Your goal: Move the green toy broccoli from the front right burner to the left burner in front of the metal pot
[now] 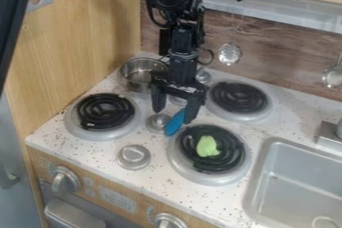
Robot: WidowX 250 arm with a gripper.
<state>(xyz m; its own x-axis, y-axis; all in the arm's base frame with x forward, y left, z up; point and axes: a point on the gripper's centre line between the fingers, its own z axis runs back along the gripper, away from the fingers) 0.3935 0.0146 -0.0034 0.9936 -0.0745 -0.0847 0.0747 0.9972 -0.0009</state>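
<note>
1. One blue item [175,122] lies or stands beside the claw's [174,117] right-hand finger in the view; its long axis slants, with the narrower end up and slightly right and the broader end down and slightly left.
2. The claw hangs tips-down, its two fingers well spread. The blue item overlaps the gap near one finger; whether they touch, I cannot tell.
3. One green lump [208,146] rests on the black coil of the near right burner [179,165], its long axis running roughly up and down the view.
4. Three black coils show: the near right one, one on the left burner [77,127] and one on the far right burner [255,115]. There is one metal pot [137,74], two hanging utensils [228,53] and two front knobs [65,180].
5. The blue item is just left of the near right burner's rim. A speckled strip of bench [153,184] separates that burner from the front edge; a narrower strip separates it from the sink [264,172].
</note>
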